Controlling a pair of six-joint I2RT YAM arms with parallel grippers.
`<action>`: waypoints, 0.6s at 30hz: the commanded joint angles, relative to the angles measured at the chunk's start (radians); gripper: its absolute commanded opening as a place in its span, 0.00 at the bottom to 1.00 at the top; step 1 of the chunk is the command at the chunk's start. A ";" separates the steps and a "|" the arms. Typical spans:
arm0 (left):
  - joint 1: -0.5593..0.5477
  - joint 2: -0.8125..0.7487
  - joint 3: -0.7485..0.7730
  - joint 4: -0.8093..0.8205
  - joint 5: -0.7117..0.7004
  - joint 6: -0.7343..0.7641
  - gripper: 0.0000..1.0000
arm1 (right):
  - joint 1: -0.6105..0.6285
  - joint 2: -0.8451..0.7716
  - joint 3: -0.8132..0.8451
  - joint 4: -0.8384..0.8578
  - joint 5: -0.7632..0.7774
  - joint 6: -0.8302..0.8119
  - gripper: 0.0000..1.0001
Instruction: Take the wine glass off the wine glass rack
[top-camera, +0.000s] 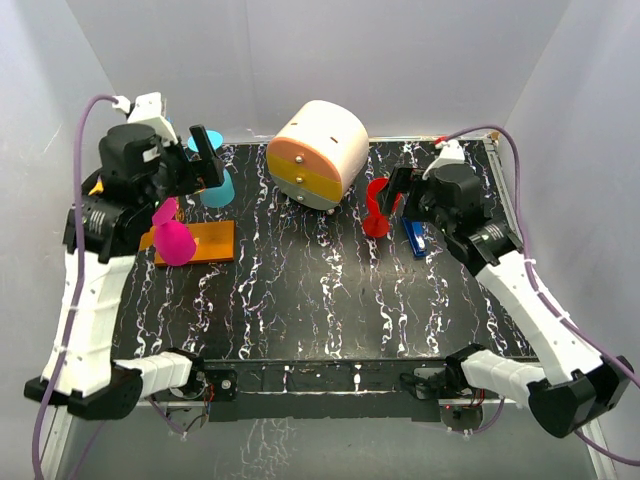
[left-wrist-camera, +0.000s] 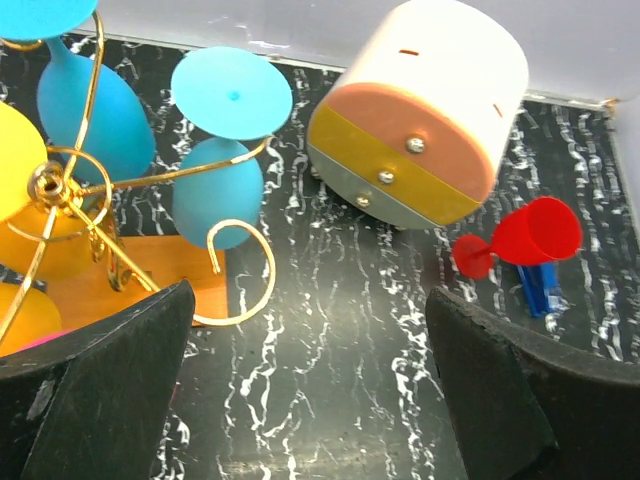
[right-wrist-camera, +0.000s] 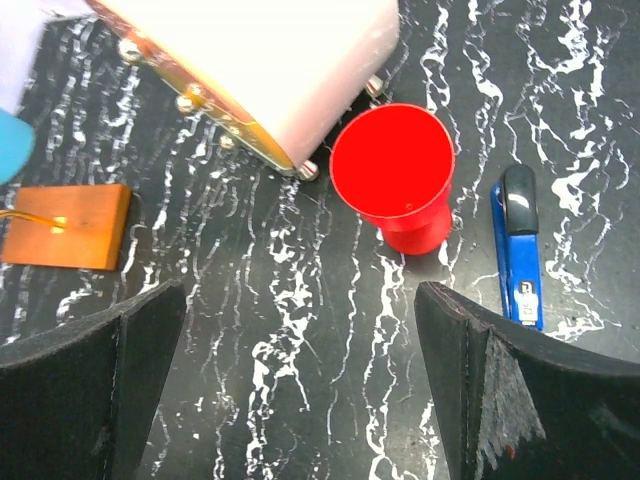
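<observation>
1. Red wine glass (right-wrist-camera: 392, 170): off the rack, stands upright on the black table (top-camera: 300, 320) in its right far part. Long axis vertical, round mouth up toward the right wrist camera, foot down on the tabletop.
2. Sits just beside the near lower corner of the white-and-orange drawer box (right-wrist-camera: 250, 50) on one side and near a blue stapler-shaped object (right-wrist-camera: 518, 250) on the other, touching neither as far as shows.
3. Right gripper (right-wrist-camera: 300, 310): hangs above and just short of the glass with jaws spread wide, nothing between them, dark fingers (right-wrist-camera: 120, 390) clear of the red rim.
4. Open room: bare tabletop on the near side of the glass, across the table's middle and along its near edge; tight only toward the box and the blue object.
5. Wine glass rack (left-wrist-camera: 60, 190): well apart at the left, thin gold wire in curled scrolls rising from a flat orange base block, with teal glasses (left-wrist-camera: 215, 190), a yellow glass (left-wrist-camera: 15, 160) and a pink glass (top-camera: 175, 240) hanging on it, bowls down.
6. Left gripper (left-wrist-camera: 310, 300): hovers by the rack, jaws wide apart, holds nothing.
7. Materials: glass looks like smooth matte red plastic with a twisted stem; table black with white marbled veins; box rounded, with small metal knobs and stubby feet.
</observation>
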 joint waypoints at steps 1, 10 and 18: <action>-0.004 0.089 0.101 -0.056 -0.093 0.086 0.99 | -0.003 -0.112 -0.025 0.190 -0.062 -0.018 0.98; -0.003 0.367 0.326 -0.150 -0.265 0.168 0.99 | -0.003 -0.186 -0.075 0.209 -0.100 -0.065 0.98; 0.002 0.498 0.385 -0.100 -0.291 0.188 0.99 | -0.001 -0.190 -0.069 0.199 -0.079 -0.082 0.98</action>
